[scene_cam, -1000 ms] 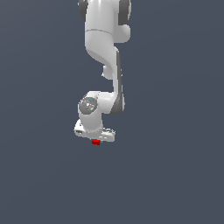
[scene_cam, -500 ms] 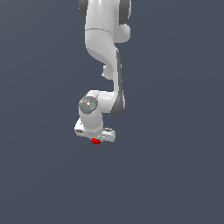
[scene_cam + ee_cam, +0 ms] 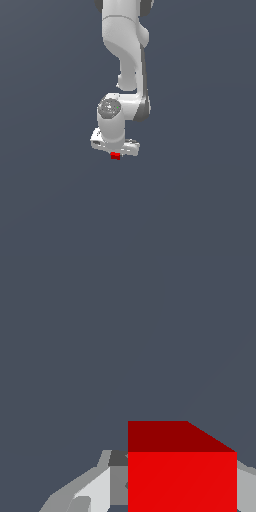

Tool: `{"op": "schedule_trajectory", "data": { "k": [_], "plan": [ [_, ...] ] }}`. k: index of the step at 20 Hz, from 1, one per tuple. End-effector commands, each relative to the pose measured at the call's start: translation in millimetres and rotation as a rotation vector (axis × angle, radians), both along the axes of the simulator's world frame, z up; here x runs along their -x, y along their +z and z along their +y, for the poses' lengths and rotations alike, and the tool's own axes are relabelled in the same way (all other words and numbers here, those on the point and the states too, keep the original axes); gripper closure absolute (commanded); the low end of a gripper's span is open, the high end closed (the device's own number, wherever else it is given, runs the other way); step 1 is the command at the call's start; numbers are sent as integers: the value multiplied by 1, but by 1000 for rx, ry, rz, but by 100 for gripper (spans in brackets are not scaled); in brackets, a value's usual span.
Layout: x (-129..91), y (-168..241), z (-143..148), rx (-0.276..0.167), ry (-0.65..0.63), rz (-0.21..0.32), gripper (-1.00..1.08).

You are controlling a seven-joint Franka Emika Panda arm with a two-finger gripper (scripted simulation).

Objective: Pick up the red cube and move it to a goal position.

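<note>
Cube [image 3: 115, 156] is tucked right under the white pincer [image 3: 115, 154], clamped between its fingers [image 3: 95, 491] from what the wrist view shows. Arm [image 3: 125, 50] comes down from above, with plain dark grey all around it.

A bare simulated scene: flat, featureless grey-blue backdrop [image 3: 50, 200] and a smoothly rendered white arm [image 3: 122, 40].

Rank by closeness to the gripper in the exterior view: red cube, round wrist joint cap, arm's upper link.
1. Red cube: right at the gripper, beneath it.
2. Round wrist joint cap: above it.
3. Arm's upper link: farthest, at the top.
</note>
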State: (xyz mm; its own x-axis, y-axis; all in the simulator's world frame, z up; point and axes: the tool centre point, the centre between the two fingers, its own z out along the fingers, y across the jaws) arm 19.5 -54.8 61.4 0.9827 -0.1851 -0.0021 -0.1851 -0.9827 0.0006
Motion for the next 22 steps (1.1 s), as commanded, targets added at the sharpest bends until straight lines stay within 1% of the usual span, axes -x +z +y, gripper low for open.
{"op": "schedule_trajectory", "data": {
  "k": [1, 13, 18, 22],
  "plan": [
    [4, 18, 13, 0, 1, -2, 108],
    [27, 121, 88, 1, 1, -2, 108],
    [32, 149, 109, 1, 1, -2, 108],
    [34, 161, 117, 1, 1, -2, 108]
  ]
}}
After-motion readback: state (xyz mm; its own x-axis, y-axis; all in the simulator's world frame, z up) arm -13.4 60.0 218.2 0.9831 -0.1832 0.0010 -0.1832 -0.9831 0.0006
